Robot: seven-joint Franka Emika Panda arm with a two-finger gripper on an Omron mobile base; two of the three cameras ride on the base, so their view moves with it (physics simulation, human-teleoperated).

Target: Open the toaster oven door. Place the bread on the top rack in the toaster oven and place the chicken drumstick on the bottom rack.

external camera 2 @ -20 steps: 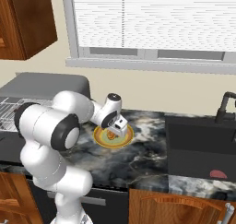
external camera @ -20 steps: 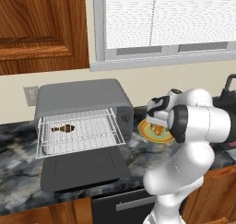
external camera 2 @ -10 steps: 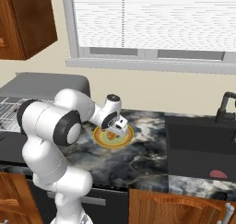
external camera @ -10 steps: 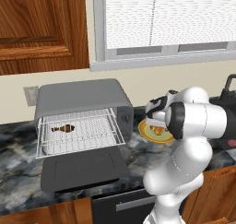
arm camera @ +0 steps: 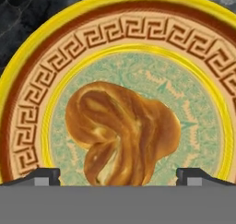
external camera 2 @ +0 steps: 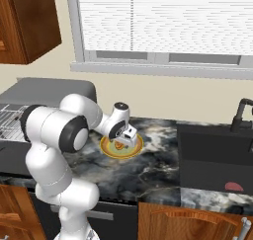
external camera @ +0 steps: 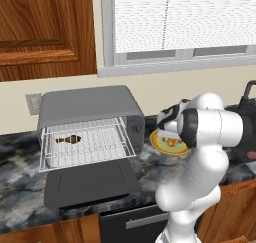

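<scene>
Hand view: spread gripper (arm camera: 118, 174) straddles the bread (arm camera: 120, 134); its lower edge is cut off.

Bread (arm camera: 120, 134) on plate (arm camera: 27, 103), right of toaster oven (external camera: 87, 107)

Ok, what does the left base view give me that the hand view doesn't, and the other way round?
Left base view: the oven with its door dropped open, and the drumstick lying on a pulled-out rack; which rack, I cannot tell.
Hand view: the key-pattern rim of the plate up close, and the tool open, a tip to each side of the bread.
Both: the bread sitting on the plate, not yet gripped.
</scene>
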